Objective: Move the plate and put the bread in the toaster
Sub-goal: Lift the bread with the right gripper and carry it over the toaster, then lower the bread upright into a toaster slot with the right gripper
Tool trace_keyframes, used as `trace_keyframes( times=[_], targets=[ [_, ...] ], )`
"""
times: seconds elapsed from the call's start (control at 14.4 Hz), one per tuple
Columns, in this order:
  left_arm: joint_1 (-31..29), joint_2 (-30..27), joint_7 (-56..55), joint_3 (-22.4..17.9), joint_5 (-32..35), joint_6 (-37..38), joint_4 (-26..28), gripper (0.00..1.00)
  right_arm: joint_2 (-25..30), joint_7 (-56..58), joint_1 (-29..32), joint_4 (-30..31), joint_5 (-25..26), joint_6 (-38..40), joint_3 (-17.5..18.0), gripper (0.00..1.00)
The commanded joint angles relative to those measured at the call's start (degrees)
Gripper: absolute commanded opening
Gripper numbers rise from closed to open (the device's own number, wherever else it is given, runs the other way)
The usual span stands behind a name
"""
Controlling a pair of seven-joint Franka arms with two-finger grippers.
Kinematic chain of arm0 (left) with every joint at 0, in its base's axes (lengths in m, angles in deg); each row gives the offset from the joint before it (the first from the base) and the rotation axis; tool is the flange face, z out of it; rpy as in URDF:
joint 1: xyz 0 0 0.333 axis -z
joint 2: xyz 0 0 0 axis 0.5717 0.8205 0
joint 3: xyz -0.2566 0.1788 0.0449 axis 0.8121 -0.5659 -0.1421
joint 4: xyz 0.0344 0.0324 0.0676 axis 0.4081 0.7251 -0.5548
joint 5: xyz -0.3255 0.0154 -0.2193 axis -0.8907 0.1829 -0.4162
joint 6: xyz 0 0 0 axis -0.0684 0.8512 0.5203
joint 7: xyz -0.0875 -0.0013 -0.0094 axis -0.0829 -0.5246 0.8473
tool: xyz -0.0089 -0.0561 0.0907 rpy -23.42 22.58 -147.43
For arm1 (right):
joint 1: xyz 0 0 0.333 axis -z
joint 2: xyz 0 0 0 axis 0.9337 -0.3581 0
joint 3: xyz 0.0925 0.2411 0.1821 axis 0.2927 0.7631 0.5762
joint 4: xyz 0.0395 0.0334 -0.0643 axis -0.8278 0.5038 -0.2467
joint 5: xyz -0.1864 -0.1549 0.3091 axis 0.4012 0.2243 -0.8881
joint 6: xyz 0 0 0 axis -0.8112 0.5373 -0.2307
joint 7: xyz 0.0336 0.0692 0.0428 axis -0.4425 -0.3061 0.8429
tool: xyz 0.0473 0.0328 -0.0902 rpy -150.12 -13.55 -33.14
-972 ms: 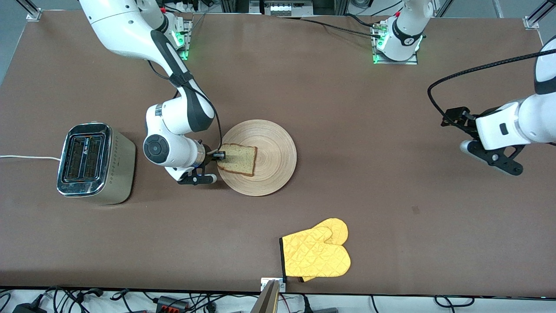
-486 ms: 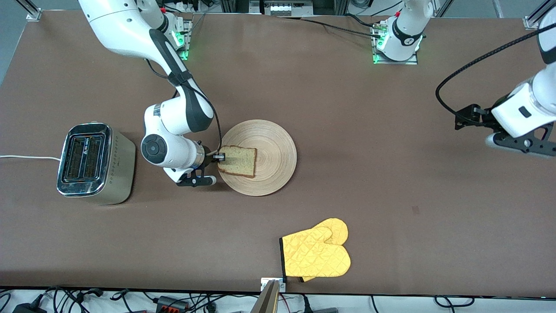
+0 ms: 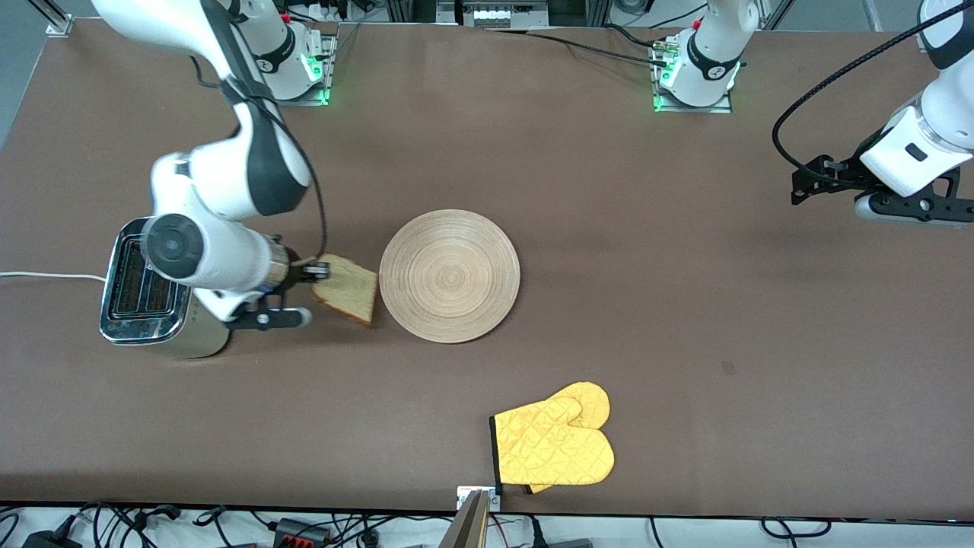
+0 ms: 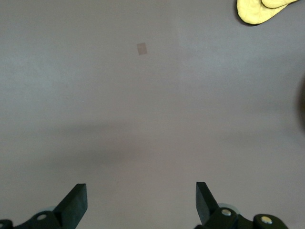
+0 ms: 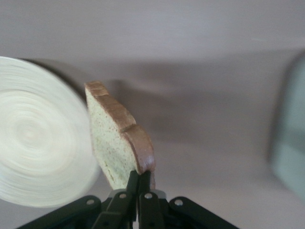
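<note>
My right gripper is shut on one edge of the brown bread slice and holds it in the air over the bare table between the toaster and the wooden plate. In the right wrist view the bread stands on edge in the shut fingers, with the plate blurred beside it and the toaster at the other edge. The plate has nothing on it. My left gripper is open and empty, held high over the table at the left arm's end.
A yellow oven mitt lies near the table's front edge, closer to the camera than the plate; its tip shows in the left wrist view. The toaster's white cord runs off toward the right arm's end.
My right gripper lifted the bread off the plate and carried it toward the toaster. The left arm rose and drew back a little toward its end of the table.
</note>
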Motion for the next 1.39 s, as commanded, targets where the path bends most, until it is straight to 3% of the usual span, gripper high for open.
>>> trace_keyframes(
  times=[0.0, 0.14, 0.28, 0.62, 1.32],
  targets=[
    [1.25, -2.37, -0.71, -0.98, -0.94, -0.9, 2.2, 1.0, 0.82, -0.61, -0.02, -4.67, 5.07, 10.5, -4.86, 0.0],
    [1.16, -1.85, -0.71, -0.89, -0.94, -0.72, 1.5, 1.0, 0.92, -0.34, -0.1, -9.94, 9.63, 18.94, -7.24, 0.0],
    [1.16, -1.84, -0.8, -0.71, -0.94, -0.55, 1.23, 1.0, 0.92, -0.34, 0.07, -12.5, 15.86, 23.18, -7.34, 0.0],
    [1.07, -1.67, -0.71, -0.45, -0.94, -0.46, 1.15, 1.0, 1.18, 6.93, 2.0, -11.99, 31.25, 20.75, -7.25, 0.0],
    [0.72, -1.84, -6.42, -0.45, -0.94, 0.16, 0.88, 1.0, -0.75, 11.17, 4.03, -8.82, 33.56, 16.17, -7.25, 0.0]
  ],
)
